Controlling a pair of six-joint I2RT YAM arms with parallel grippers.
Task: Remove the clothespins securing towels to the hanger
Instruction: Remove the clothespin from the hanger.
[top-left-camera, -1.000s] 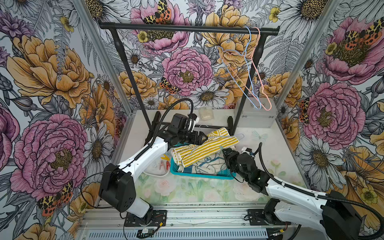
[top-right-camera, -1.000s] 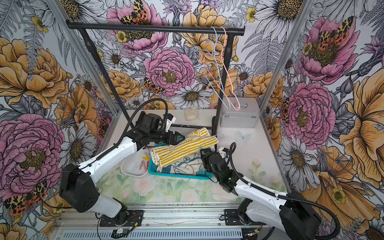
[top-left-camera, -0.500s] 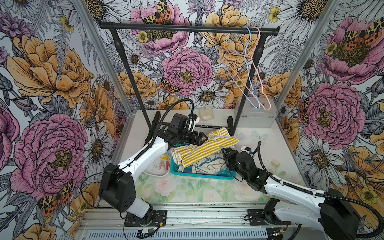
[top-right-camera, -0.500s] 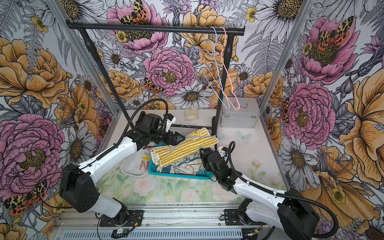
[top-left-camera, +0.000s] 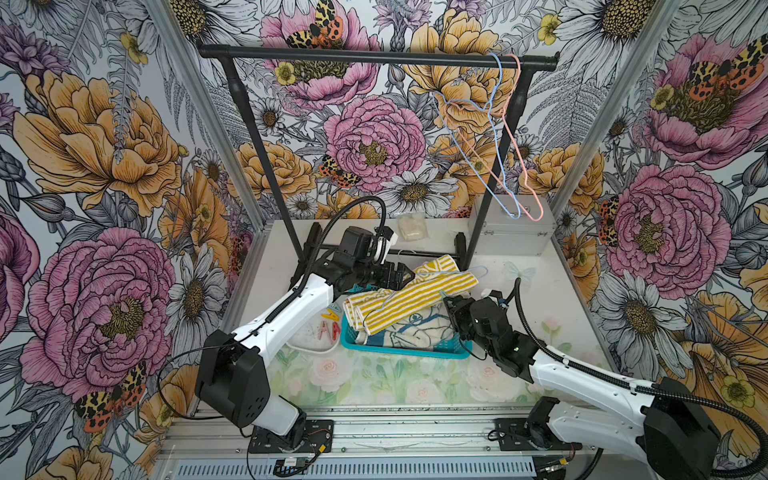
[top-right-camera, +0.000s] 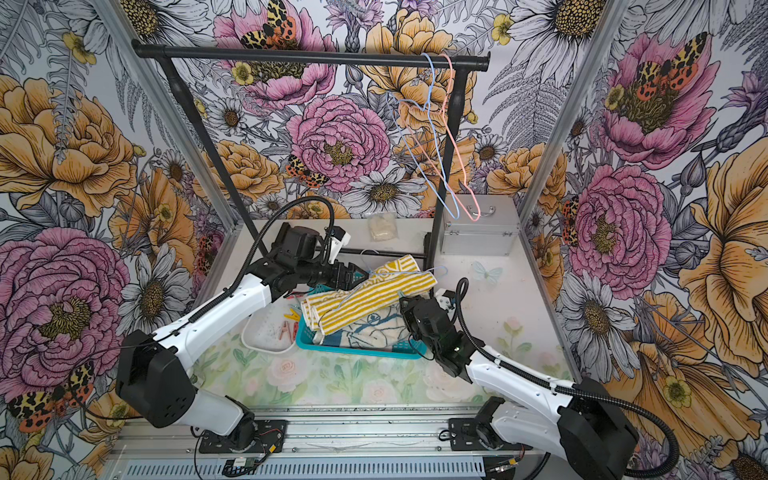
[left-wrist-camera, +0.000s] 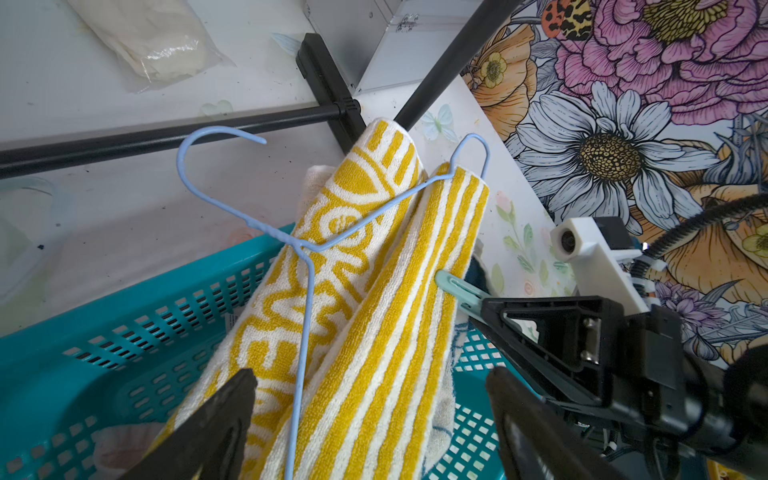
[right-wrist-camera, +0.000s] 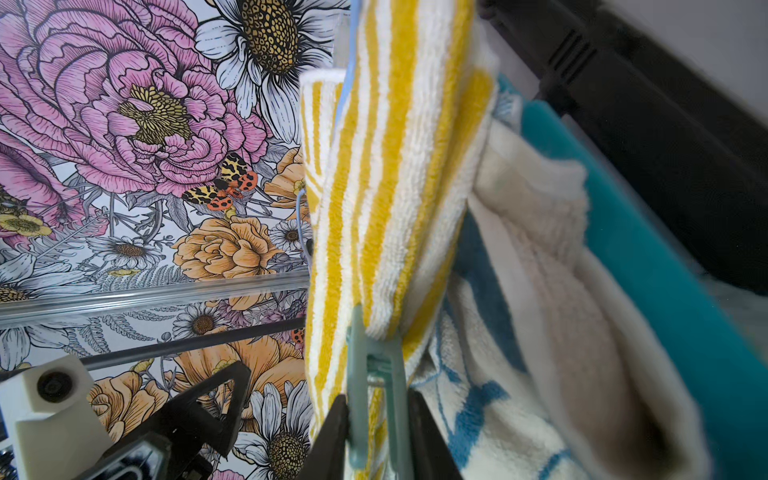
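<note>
Over the last second the right fingers (right-wrist-camera: 330, 446) have been brought in against the towel and narrowed. The small mint-green plastic clothespin (right-wrist-camera: 374, 374) is now pinched between them at its handle end. From this, the release of this clip is judged to be under way. Its biting end is still closed on the edge of the yellow-and-white striped terry towel (top-left-camera: 415, 299), so nothing has been freed yet.

The clip is found just above the teal plastic mesh basket (top-left-camera: 399, 352), at the end nearer the right arm. Its long axis is laid in line with the right fingers, with the handle end turned toward that arm and the biting end turned into the towel.

The towel is draped on a pale blue wire hanger (left-wrist-camera: 303, 247) lying over the basket. The left fingers (left-wrist-camera: 220, 424) are held spread wide at the basket's back edge, astride towel and hanger, with nothing gripped. Red and yellow clothespins (top-left-camera: 328, 328) are seen laid just beside the basket, on the left arm's side.
</note>
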